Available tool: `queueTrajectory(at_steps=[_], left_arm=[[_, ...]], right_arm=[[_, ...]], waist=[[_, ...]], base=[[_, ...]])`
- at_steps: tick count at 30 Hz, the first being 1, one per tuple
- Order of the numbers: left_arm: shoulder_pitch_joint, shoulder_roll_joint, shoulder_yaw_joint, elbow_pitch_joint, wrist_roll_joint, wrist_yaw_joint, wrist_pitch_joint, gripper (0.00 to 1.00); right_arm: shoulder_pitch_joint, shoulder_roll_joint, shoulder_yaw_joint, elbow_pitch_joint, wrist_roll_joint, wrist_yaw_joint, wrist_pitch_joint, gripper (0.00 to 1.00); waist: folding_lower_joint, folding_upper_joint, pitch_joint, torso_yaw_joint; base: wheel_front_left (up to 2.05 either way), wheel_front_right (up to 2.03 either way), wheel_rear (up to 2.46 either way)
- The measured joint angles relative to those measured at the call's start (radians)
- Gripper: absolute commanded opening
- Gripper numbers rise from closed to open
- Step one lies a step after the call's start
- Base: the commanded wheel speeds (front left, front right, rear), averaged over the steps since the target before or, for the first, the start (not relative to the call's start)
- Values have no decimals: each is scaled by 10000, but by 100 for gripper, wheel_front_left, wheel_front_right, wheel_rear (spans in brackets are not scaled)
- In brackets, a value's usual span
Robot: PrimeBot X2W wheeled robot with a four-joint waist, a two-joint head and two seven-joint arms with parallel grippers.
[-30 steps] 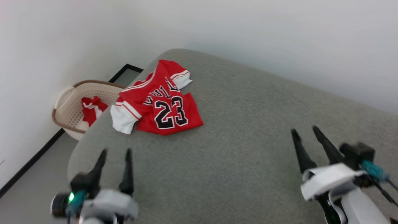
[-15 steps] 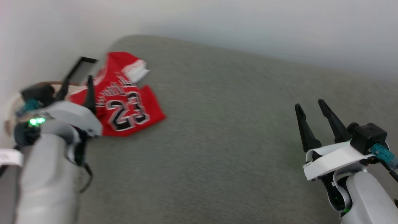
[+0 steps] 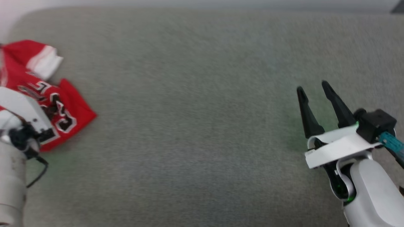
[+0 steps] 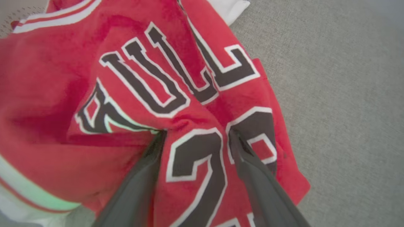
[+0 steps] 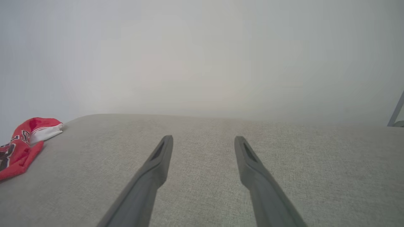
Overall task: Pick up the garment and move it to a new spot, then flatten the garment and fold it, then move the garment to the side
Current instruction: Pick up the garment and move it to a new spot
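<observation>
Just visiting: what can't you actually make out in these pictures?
- Head view: the jersey runs off the left edge, the left arm covers part, and blur smears its lettering.
- Left wrist view: whether the open left end effector touches the cloth; folds hide some letters, a finger covers part of the number.
- Right wrist view: the jersey, cut by the left edge, too small to read.

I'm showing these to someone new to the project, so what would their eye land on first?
The crumpled red jersey with black white-edged lettering, lying at the far left of the grey cushioned surface. The left gripper is open right over it, fingers straddling the first digit of its number. The right gripper stands open over bare grey fabric at the head view's lower right, far from the jersey.
</observation>
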Motion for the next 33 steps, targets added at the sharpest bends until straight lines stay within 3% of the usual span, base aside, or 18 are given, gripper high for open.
queueTrajectory(at_steps=[9,12,13,18,26,33], left_arm=[[-192,669,453,299,-527,142,401,100],[-186,844,477,305,-579,151,443,9],[-186,888,531,301,-625,155,422,0],[-48,890,441,276,-642,136,-430,0],[148,663,-198,-288,-230,35,-2702,0],[11,17,-1624,-2282,-790,4,-3292,0]], right_arm=[[-714,-267,445,-153,-40,0,2,100],[-732,-320,535,-169,-44,0,2,100],[-732,-343,564,-182,-44,0,2,100],[-742,-378,581,-194,-10,0,2,100],[-407,-138,405,-46,96,0,2,100],[121,115,65,-17,236,0,0,100]], waist=[[0,0,1211,-928],[0,0,1426,-1174],[0,0,1462,-1241],[0,0,1363,-1334],[0,0,594,-1123],[0,0,-227,-933]], base=[[0,0,0],[0,0,0],[0,0,0],[0,0,0],[0,0,0],[0,0,0]])
